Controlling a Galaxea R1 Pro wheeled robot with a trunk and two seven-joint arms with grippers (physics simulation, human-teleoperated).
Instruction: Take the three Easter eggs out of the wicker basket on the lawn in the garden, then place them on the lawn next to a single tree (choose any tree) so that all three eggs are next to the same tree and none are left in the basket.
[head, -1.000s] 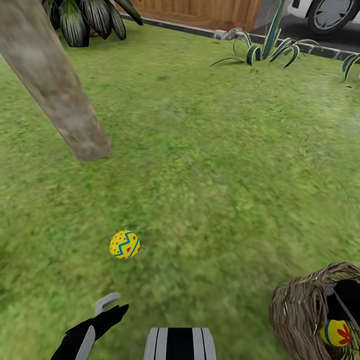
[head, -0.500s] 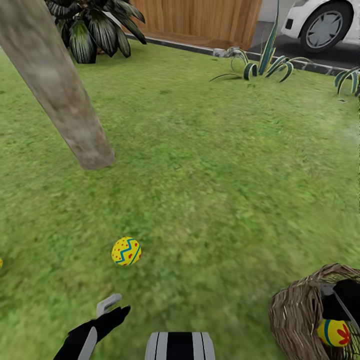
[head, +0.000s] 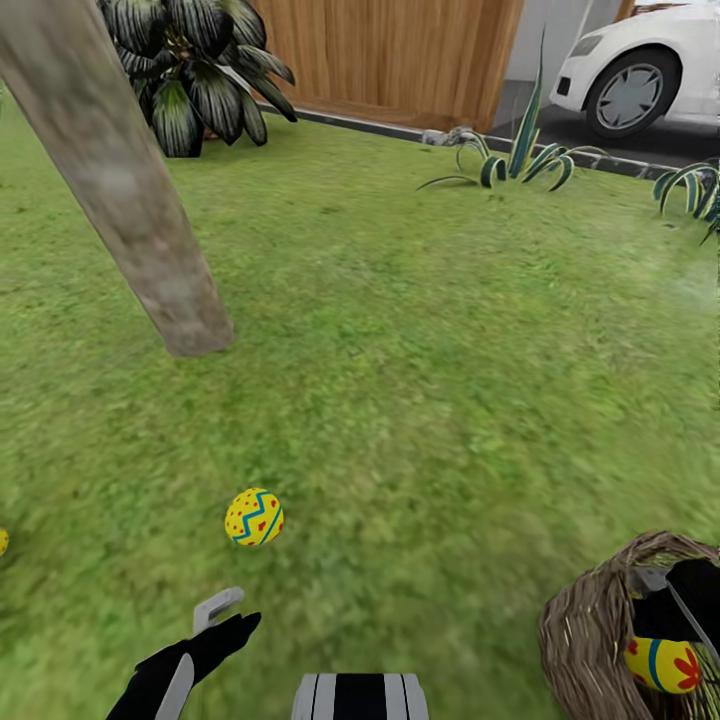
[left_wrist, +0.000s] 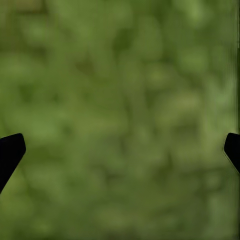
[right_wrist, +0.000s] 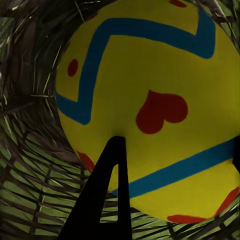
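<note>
Holding one egg (right_wrist: 150, 105), wicker basket (head: 590, 630); another egg (head: 254, 517) on lawn (head: 430, 330).

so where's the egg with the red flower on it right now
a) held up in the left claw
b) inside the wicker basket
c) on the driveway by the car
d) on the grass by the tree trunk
b, the flower egg sits inside the wicker basket at the lower right of the head view, while the egg on the grass shows zigzags and dots instead.
</note>
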